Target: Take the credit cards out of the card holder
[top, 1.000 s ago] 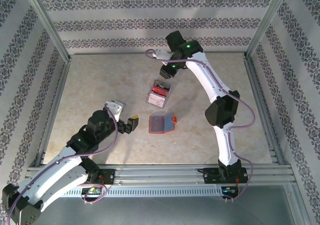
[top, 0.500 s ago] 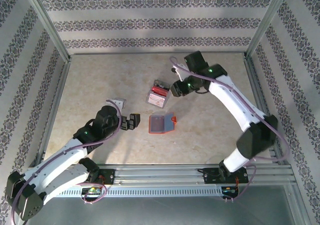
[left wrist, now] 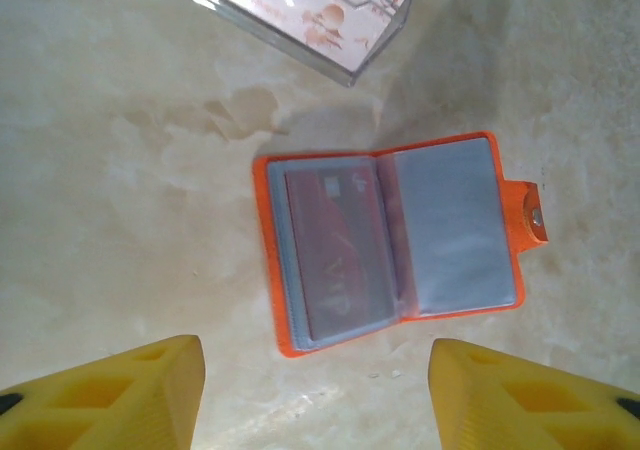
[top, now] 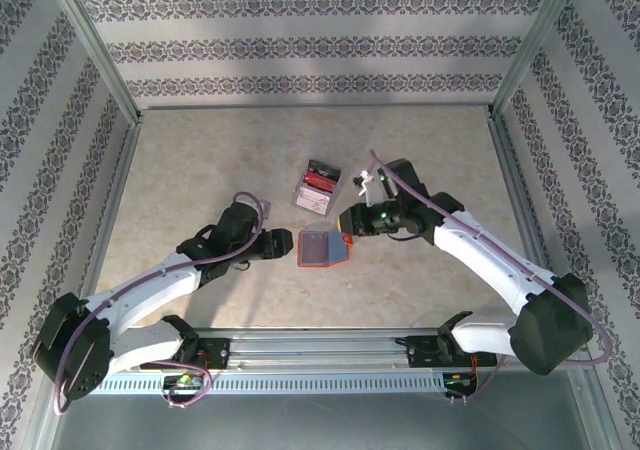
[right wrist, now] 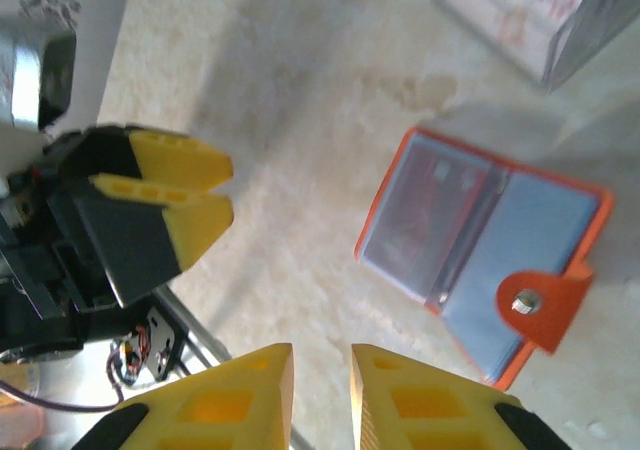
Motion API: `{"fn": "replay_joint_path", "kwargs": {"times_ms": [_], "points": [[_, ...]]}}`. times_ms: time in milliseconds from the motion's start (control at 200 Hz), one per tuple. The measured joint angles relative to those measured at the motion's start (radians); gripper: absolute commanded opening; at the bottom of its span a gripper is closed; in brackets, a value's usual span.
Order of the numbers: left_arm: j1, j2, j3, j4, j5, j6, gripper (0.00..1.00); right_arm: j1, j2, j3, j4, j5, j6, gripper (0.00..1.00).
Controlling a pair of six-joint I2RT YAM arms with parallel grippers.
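Card holder (left wrist: 390, 240) is laid open near table (top: 180, 170) centre w/ a red card (left wrist: 335, 255) seen in its pocket; nothing removed yet. Left gripper (left wrist: 315, 395) is spread, empty. Right gripper (right wrist: 320, 395) is nearly pressed together, empty.

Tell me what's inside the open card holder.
The card holder lies open on the table. Its left clear pocket holds a reddish card, seen through the plastic. The right pocket looks plain grey-blue; whether more cards sit inside or behind either pocket is hidden.

card holder (top: 323, 247) ctr, btwn grippers | clear box (top: 319, 187) behind it, apart
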Motion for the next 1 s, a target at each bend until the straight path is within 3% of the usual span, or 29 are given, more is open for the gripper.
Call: {"fn": "replay_joint_path", "kwargs": {"times_ms": [305, 999], "points": [[0.0, 0.135, 0.015, 0.048, 0.104, -0.067, 0.57, 0.051, 0.027, -0.189, 0.164, 0.036, 0.125, 0.18], [0.0, 0.266, 0.081, 0.066, 0.166, -0.089, 0.47, 0.03, 0.154, -0.278, 0.269, 0.147, 0.145, 0.13]]}}
